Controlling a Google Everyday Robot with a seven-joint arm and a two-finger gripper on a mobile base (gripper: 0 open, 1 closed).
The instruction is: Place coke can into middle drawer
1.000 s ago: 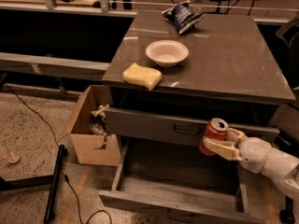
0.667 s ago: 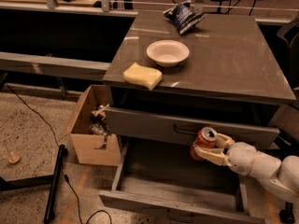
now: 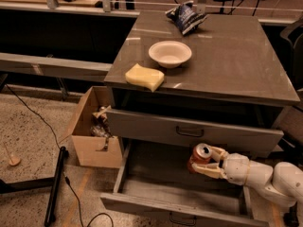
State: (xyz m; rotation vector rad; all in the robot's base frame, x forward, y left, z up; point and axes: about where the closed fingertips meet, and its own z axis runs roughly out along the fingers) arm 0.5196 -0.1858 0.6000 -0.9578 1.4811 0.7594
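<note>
The end effector (image 3: 203,160) is clamped around the coke can (image 3: 199,153); both hang over the open middle drawer (image 3: 161,186). The can's top faces up.

The red coke can (image 3: 202,152), silver top up, is held upright by the gripper (image 3: 202,161) over the open grey middle drawer (image 3: 156,176), toward 2 o'clock of its floor.

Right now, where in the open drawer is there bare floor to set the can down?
The middle drawer floor is bare throughout. It is widest between its left wall and the gripper, which holds the coke can over the right half. Below the can is free too. It is tight overhead, where the upper drawer front sits just above.
</note>
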